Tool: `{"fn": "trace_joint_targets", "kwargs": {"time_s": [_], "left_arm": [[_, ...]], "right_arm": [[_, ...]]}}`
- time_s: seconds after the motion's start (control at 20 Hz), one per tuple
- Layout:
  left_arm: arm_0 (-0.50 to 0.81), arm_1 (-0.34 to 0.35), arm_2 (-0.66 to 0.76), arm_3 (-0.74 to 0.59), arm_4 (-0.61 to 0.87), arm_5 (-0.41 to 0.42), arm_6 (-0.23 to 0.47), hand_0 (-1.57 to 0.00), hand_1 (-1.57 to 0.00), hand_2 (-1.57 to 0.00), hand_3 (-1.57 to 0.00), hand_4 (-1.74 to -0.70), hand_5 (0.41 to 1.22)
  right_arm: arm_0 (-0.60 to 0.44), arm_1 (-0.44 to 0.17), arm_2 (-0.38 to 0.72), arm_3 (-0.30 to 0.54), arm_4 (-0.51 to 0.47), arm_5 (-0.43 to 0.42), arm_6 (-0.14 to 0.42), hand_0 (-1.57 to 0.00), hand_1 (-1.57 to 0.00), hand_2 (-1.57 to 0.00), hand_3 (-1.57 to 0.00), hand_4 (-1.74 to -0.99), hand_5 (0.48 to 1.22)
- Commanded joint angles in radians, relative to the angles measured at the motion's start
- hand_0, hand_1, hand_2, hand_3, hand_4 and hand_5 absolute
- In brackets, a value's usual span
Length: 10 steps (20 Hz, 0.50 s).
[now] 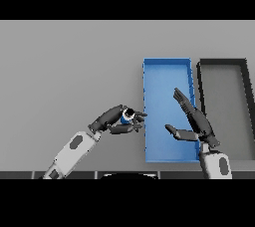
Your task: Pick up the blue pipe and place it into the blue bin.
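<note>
A short blue pipe (pixel 127 117) with a pale open end sits in my left hand (pixel 113 120), whose fingers and thumb curl round it just left of the blue bin's near left wall. The blue bin (pixel 148 91) is a long rectangular tray running away from me, right of centre. My right hand (pixel 195 124) hovers over the bin's near right part with its fingers straight and its thumb spread, holding nothing.
A black bin (pixel 245 91) of like shape stands directly right of the blue one. The grey table (pixel 69 71) stretches wide to the left and back.
</note>
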Motion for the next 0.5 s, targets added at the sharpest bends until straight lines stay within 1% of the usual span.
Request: {"fn": "trace_joint_targets", "kwargs": {"time_s": [0.0, 0.1, 0.15, 0.25, 0.35, 0.4, 0.45], "left_arm": [[0.001, -0.006, -0.002, 0.008, -0.008, 0.005, -0.005, -1.57, -1.57, -1.57, -1.44, -1.73, 1.221], [0.002, -0.006, -0.002, -0.005, 0.002, 0.001, 0.000, -1.57, -1.57, -1.57, -1.44, -1.73, 1.221], [-0.007, -0.010, -0.001, 0.000, -0.001, 0.005, 0.014, -1.57, -1.57, -1.57, -1.44, -1.73, 1.221], [0.000, -0.006, -0.001, -0.005, -0.006, 0.008, 0.015, -1.57, -1.57, -1.57, -1.44, -1.73, 1.221], [-0.006, -0.011, -0.007, 0.002, -0.021, 0.012, 0.025, -1.57, -1.57, -1.57, -1.44, -1.73, 1.221], [-0.012, -0.007, 0.000, 0.007, -0.016, 0.005, 0.014, -1.57, -1.57, -1.57, -1.43, -1.73, 1.221], [-0.011, -0.003, 0.005, 0.011, -0.010, -0.003, 0.007, -1.57, -1.57, -1.57, -1.44, -1.73, 1.221]], "right_arm": [[-0.034, -0.018, 0.012, -0.024, -0.022, 0.014, 0.041, 0.00, 0.00, 0.00, 0.00, -1.260, 0.523], [-0.088, -0.049, 0.054, -0.080, -0.037, 0.045, 0.098, 0.00, 0.00, 0.00, 0.00, -1.286, 0.520], [-0.128, -0.052, 0.072, -0.084, -0.053, 0.056, 0.130, 0.00, 0.00, 0.00, 0.00, -1.297, 0.523], [-0.177, -0.073, 0.097, -0.114, -0.088, 0.081, 0.178, 0.00, 0.00, 0.00, 0.00, -1.301, 0.520], [-0.234, -0.083, 0.122, -0.118, -0.112, 0.095, 0.231, 0.00, 0.00, 0.00, 0.00, -1.295, 0.522], [-0.276, -0.080, 0.140, -0.111, -0.119, 0.105, 0.253, 0.00, 0.00, 0.00, 0.00, -1.297, 0.526], [-0.303, -0.088, 0.145, -0.113, -0.135, 0.117, 0.262, 0.00, 0.00, 0.00, 0.00, -1.300, 0.529]]}}
